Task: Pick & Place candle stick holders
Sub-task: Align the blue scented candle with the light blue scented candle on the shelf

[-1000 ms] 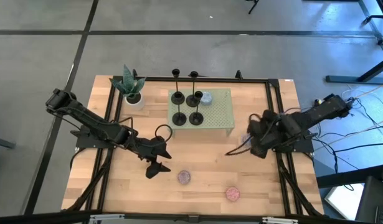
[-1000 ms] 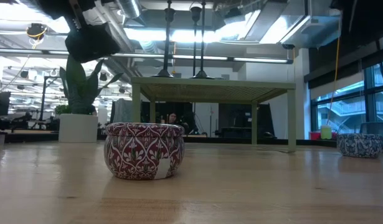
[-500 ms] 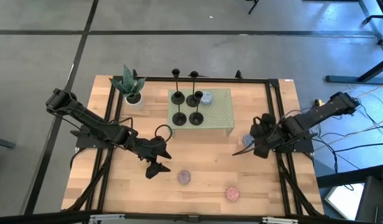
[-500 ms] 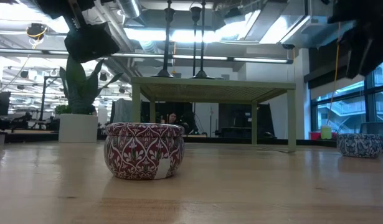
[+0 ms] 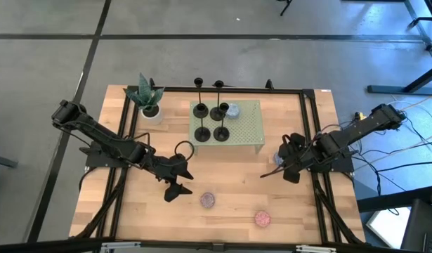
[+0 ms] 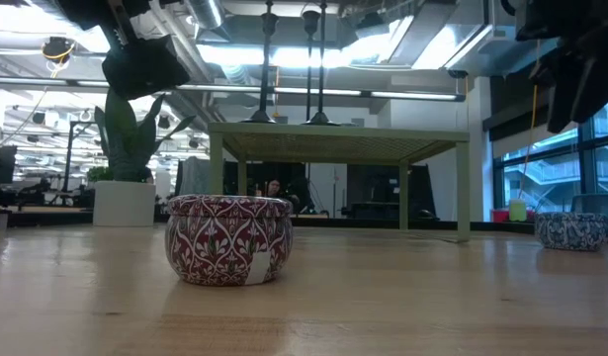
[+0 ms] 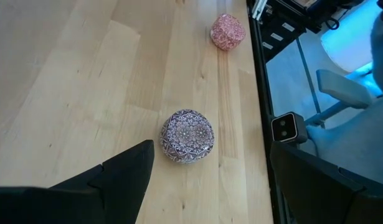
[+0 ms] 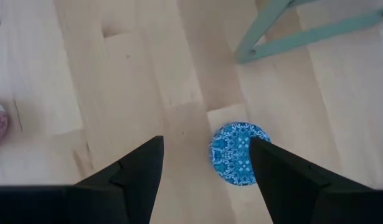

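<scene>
On the table [image 5: 223, 179], a wooden top in a black frame, the largest thing is a pale green stand [image 5: 227, 128] at the far middle, with four black holders [image 5: 211, 121] upright on its top beside a blue-grey puck [image 5: 233, 111]. From table height the stand's legs and three stems on its top [image 6: 289, 61] show behind a red patterned tin [image 6: 228, 252]. The left arm [image 5: 103, 143] reaches from the left side toward the middle, its gripper [image 5: 178, 180] hovering with fingers wide apart and empty, near a black ring [image 5: 184, 149] and just beside a purple puck [image 5: 208, 201]; its wrist camera shows that puck [image 7: 187, 136] between the two fingers, with a pink puck [image 7: 228, 32] farther off near the edge. The right arm [image 5: 349, 137] comes in from the right, its gripper [image 5: 282, 167] hovering beside the stand's right leg, fingers apart and holding nothing, over a blue puck [image 8: 238, 153] that lies on the wood near that leg [image 8: 291, 28]. A potted plant [image 5: 147, 98] sits at the far left corner. The pink puck [image 5: 262, 219] lies near the front edge.
</scene>
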